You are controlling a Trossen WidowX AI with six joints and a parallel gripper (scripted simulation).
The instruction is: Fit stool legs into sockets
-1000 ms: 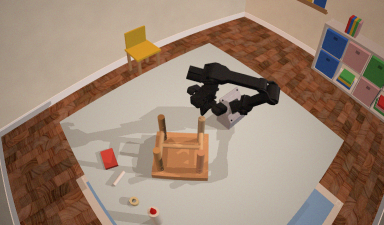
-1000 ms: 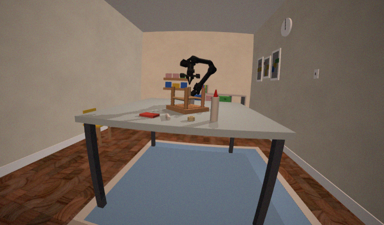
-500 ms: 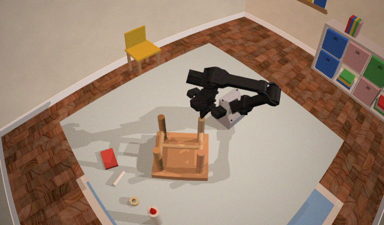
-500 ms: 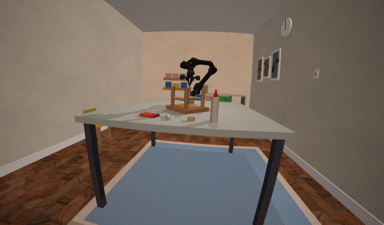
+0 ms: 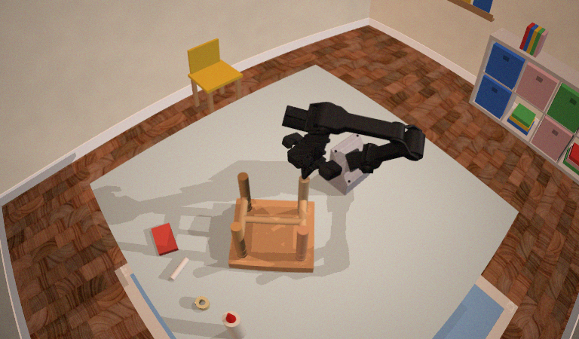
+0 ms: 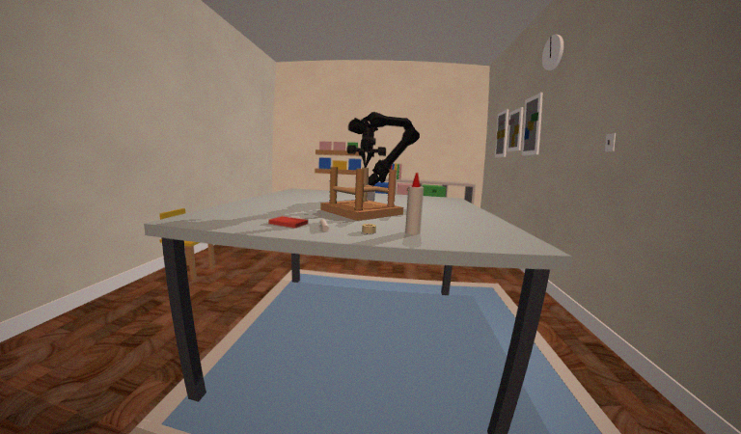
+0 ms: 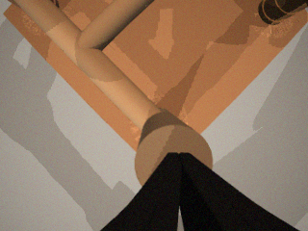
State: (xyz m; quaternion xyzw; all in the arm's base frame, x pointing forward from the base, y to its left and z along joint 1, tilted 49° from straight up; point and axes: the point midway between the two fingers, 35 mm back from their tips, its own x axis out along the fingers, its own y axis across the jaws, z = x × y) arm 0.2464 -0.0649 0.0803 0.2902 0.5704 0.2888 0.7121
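Observation:
The wooden stool [image 5: 273, 237] lies upside down on the table with its seat flat. Four legs stand upright in it: back left [image 5: 243, 190], back right [image 5: 303, 194], front left [image 5: 237, 239], front right [image 5: 301, 242]. Stretchers [image 5: 271, 220] join them. My gripper [image 5: 304, 174] is shut and empty, pointing down with its tips at the top end of the back right leg. In the wrist view the closed fingertips [image 7: 180, 157] meet the round leg top [image 7: 172, 148] above the seat [image 7: 173, 45]. The exterior view shows the gripper [image 6: 367, 164] over the stool [image 6: 360, 195].
A red block [image 5: 163, 238], a white stick [image 5: 179, 268], a tape ring [image 5: 200, 300] and a glue bottle [image 5: 231, 319] lie left and in front of the stool. My arm's base [image 5: 350, 165] stands just behind the stool's right side.

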